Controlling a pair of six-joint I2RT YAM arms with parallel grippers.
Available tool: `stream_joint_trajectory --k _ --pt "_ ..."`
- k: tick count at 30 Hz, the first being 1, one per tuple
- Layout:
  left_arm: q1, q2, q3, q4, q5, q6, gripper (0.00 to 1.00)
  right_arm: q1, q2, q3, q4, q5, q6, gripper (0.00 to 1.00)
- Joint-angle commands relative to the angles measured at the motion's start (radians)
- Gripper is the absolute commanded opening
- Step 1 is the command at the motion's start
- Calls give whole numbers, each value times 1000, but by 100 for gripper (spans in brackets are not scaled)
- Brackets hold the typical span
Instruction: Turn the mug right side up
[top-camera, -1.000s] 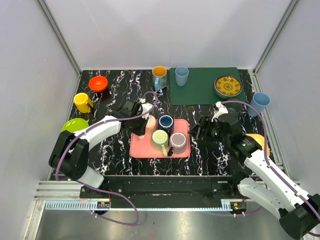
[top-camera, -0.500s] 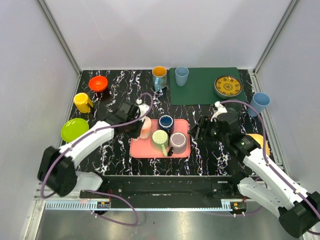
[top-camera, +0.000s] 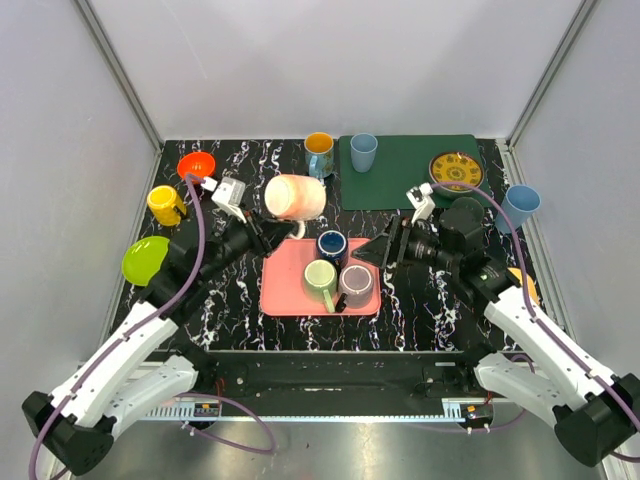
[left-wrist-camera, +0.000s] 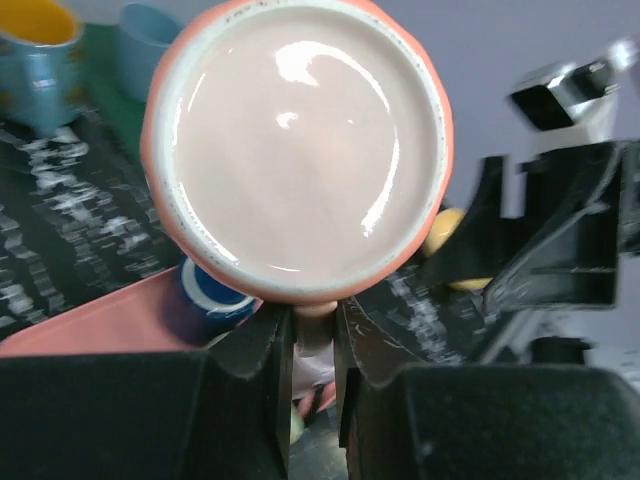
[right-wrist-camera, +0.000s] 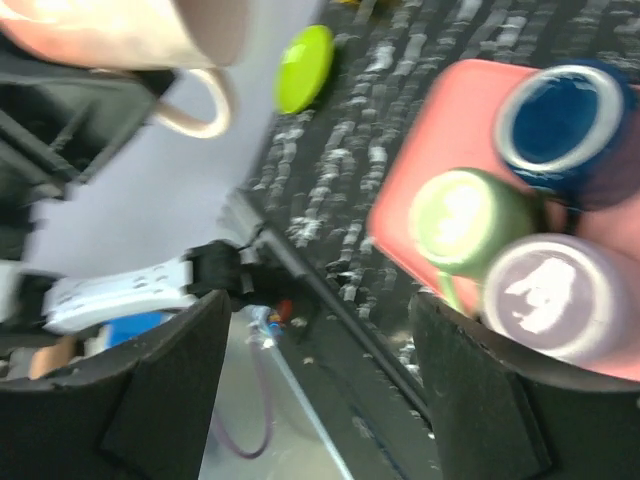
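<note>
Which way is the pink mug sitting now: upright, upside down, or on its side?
On its side. The pink mug is held sideways, clear of the tray, its handle pinched between the jaws of the left gripper.

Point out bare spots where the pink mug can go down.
On the pink tray the left half is bare; its right half is crowded with three mugs. The green mat is free between the light blue cup and the patterned plate.
</note>
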Motion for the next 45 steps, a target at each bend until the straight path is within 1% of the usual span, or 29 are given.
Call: stream_joint_trajectory --k 1,2,3,4,6,7,9,16,20,22,26,27,29,30,35,40,41,43,44,45 --pt "-1 12 -48 611 218 -343 0 4 23 25 325 -291 181 79" --pt "-1 26 -47 656 255 -384 0 4 23 26 364 -299 191 80" --pt "-1 55 -42 691 305 -464 0 4 26 31 370 -298 192 80" --pt "-1 68 -44 755 321 -498 0 4 31 37 375 -299 195 80" --pt "-2 98 -68 829 344 -584 0 4 51 49 416 -319 208 80" --pt "-2 107 -80 905 347 -608 0 4 61 60 416 -322 209 80" --pt "-5 124 -106 952 344 -648 0 3 93 87 413 -336 208 78" --pt "-19 158 -157 1061 323 -681 0 6 155 111 545 -345 278 76" --pt "-36 183 -163 1076 324 -684 0 6 216 123 666 -351 333 73" --pt "-43 184 -169 1075 320 -676 0 6 233 137 677 -350 344 72" --pt "-56 184 -185 1083 306 -661 0 6 284 167 720 -356 370 66" --pt "-63 187 -185 1083 307 -656 0 8 291 170 728 -354 375 61" --pt "-71 195 -188 1081 307 -653 0 12 310 178 760 -360 396 57" --pt "-76 197 -189 1081 306 -649 0 15 319 184 764 -363 403 53" --pt "-80 206 -197 1086 312 -647 0 43 357 212 801 -411 424 51" --pt "-80 209 -197 1098 315 -652 0 57 365 215 800 -443 421 51" --pt "-80 212 -196 1098 315 -652 0 60 368 213 791 -446 418 46" --pt "-80 216 -194 1104 317 -658 0 67 374 215 781 -452 413 40" --pt "-80 223 -196 1109 317 -661 0 69 376 215 784 -457 415 31" --pt "-80 226 -199 1119 315 -670 0 75 380 215 786 -460 416 26"
